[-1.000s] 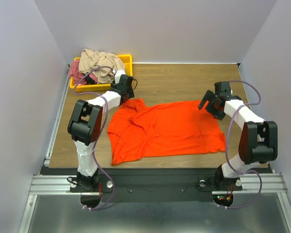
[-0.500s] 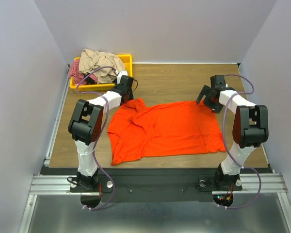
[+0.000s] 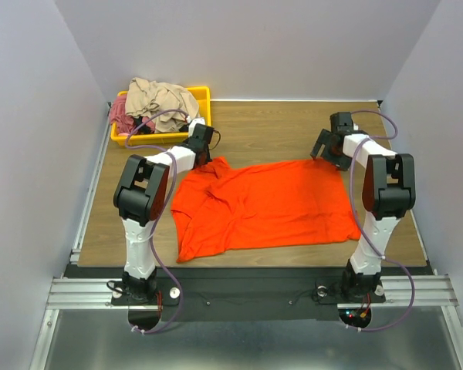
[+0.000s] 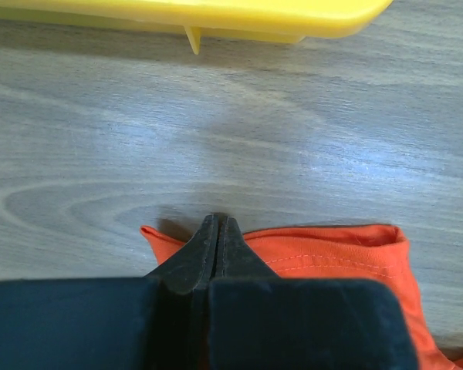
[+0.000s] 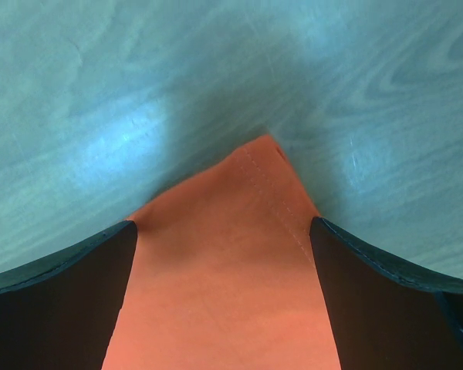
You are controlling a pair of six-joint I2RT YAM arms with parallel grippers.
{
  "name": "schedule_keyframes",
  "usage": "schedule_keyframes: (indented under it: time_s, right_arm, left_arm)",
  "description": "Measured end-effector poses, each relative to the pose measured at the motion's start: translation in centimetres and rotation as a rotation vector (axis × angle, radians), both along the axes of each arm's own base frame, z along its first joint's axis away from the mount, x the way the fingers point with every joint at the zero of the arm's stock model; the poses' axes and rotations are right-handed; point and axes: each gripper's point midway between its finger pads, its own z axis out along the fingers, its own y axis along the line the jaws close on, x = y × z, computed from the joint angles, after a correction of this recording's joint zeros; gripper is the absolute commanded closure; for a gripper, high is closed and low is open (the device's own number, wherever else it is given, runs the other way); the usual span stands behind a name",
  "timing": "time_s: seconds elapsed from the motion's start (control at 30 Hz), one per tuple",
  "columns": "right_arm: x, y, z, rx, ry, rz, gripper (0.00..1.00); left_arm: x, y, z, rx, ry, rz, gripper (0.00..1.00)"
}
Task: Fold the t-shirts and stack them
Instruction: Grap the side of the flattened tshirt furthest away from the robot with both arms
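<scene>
Table (image 3: 278,127) centre: orange t-shirt (image 3: 262,204) spread flat. My left pincer (image 4: 218,225) pinched tight on its 10 o'clock corner. My right pincer (image 5: 222,223) spread apart, straddling 2 o'clock corner. Far, 11 o'clock: yellow bin (image 3: 204,94) holding crumpled clothes (image 3: 158,99).

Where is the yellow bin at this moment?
In the top external view, the yellow bin sits at the far left corner of the table, holding crumpled clothes, just beyond the left gripper at the orange t-shirt.
</scene>
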Motion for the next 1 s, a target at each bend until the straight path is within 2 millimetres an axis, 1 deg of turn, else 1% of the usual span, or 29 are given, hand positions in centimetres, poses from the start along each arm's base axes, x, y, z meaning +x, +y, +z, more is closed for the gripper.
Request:
schedule_keyframes:
  time_s: [0.2, 0.33, 0.43, 0.57, 0.67, 0.77, 0.83, 0.97, 1.0]
  right_arm:
    - [1.8, -0.7, 0.4, -0.041, -0.022, -0.008, 0.00]
    - [3.0, -1.2, 0.4, -0.067, -0.034, -0.016, 0.00]
    - [3.3, -1.4, -0.3, -0.083, -0.022, -0.017, 0.00]
    - [3.6, -1.5, -0.4, -0.092, -0.018, -0.018, 0.01]
    - [3.9, -1.5, -0.4, -0.104, -0.013, -0.018, 0.04]
    - [4.2, -1.6, -0.5, -0.105, -0.014, -0.019, 0.07]
    - [4.2, -1.6, -0.5, -0.106, -0.014, -0.019, 0.11]
    - [4.3, -1.7, -0.4, -0.113, -0.018, -0.021, 0.17]
    - [4.3, -1.7, -0.4, -0.114, -0.019, -0.021, 0.24]
  left_arm:
    - [0.2, -0.2, 0.3, 0.013, -0.009, -0.029, 1.00]
    - [0.3, -0.8, 0.9, 0.033, -0.025, -0.067, 1.00]
    - [0.9, -1.7, 2.1, 0.046, -0.052, -0.105, 1.00]
    - [2.0, -2.6, 3.8, 0.060, -0.097, -0.142, 1.00]
    - [2.3, -2.7, 4.3, 0.074, -0.110, -0.158, 1.00]
    - [2.3, -2.6, 4.3, 0.088, -0.109, -0.164, 1.00]
    - [2.3, -2.5, 4.3, 0.094, -0.110, -0.165, 1.00]
    - [2.3, -2.4, 4.3, 0.101, -0.109, -0.159, 1.00]
    - [2.3, -2.3, 4.3, 0.101, -0.109, -0.159, 1.00]
